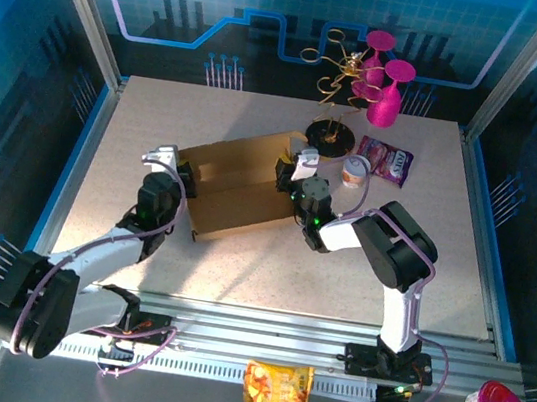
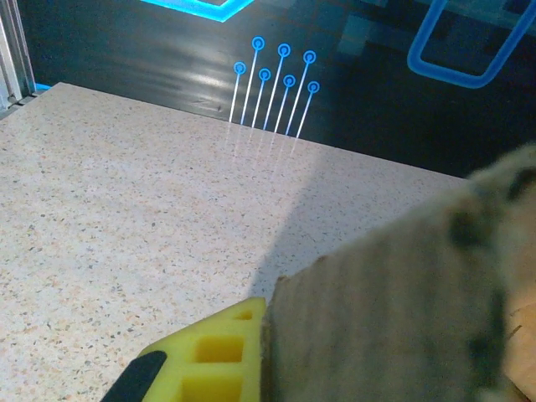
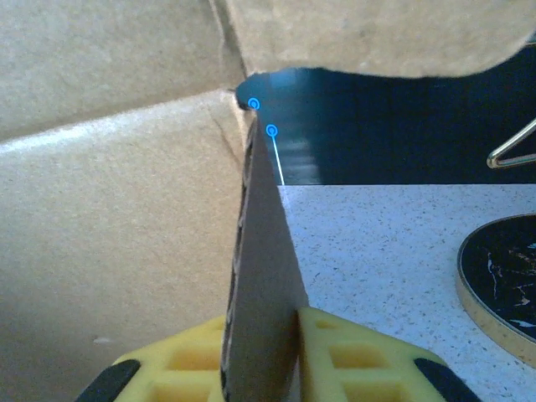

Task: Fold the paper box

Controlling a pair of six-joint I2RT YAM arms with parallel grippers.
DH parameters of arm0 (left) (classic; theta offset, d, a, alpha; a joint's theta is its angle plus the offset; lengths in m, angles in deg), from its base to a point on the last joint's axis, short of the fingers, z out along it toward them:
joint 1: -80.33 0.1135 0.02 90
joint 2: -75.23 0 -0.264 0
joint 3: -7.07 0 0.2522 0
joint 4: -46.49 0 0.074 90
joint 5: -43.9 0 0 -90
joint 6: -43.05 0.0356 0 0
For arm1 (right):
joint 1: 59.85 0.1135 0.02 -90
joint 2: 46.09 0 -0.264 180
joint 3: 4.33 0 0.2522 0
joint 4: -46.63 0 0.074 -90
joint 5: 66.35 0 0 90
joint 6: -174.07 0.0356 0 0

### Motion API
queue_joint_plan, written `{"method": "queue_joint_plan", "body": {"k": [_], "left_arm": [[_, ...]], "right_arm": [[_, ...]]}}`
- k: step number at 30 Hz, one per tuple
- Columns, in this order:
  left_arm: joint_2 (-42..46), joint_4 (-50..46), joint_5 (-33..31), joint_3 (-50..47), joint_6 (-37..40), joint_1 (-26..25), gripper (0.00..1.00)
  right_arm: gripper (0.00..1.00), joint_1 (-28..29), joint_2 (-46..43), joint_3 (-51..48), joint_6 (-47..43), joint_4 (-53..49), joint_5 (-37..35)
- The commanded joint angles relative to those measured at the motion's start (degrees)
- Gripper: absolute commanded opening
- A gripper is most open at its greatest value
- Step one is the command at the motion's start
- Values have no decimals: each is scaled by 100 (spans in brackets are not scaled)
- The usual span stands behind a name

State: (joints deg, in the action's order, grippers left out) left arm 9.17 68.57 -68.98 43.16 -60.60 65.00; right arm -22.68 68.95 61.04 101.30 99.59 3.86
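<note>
The paper box (image 1: 241,182), plain brown corrugated cardboard, lies partly folded in the middle of the table with its flaps up. My left gripper (image 1: 176,185) is at the box's left end. One yellow finger (image 2: 213,347) presses against a cardboard flap (image 2: 394,301), and the other finger is hidden behind the flap. My right gripper (image 1: 293,169) is at the box's right end. In the right wrist view a flap (image 3: 264,276) stands edge-on between the two yellow fingers of the right gripper (image 3: 260,316), which lie close against both of its sides. The box wall (image 3: 109,251) is to its left.
A gold wire stand with pink glasses (image 1: 373,75) rises from a black round base (image 1: 331,137) just behind the box's right end; the base's rim (image 3: 502,285) is near my right gripper. A purple packet (image 1: 388,161) and a small cup (image 1: 356,171) lie beside it. A yellow snack bag (image 1: 276,396) lies on the front rail.
</note>
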Motion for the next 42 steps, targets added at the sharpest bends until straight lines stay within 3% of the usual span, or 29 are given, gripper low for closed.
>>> {"method": "queue_joint_plan", "body": {"k": [1,7,22,26,34,42], "left_arm": [[-126,267,-125,-90,-269,-343,0],[-222,334,-527,-225,116,-579,0],[-879,634,-1435,22,717,-1345,0],[-935,645,-1509,45,760,-1402,0],[-953,600,-1512,107,905,-1491,0],[-908,460,-1322,188,1143,-1638,0]], "right_arm": [[22,220,-179,-90,267,-112,287],[38,184,-702,-456,440,-428,298],[53,12,-2075,-636,1940,-2638,456],[53,-39,-2560,-803,2176,-3006,533],[53,-98,-4078,-596,2251,-4779,268],[52,-953,-4326,208,2848,-6033,463]]}}
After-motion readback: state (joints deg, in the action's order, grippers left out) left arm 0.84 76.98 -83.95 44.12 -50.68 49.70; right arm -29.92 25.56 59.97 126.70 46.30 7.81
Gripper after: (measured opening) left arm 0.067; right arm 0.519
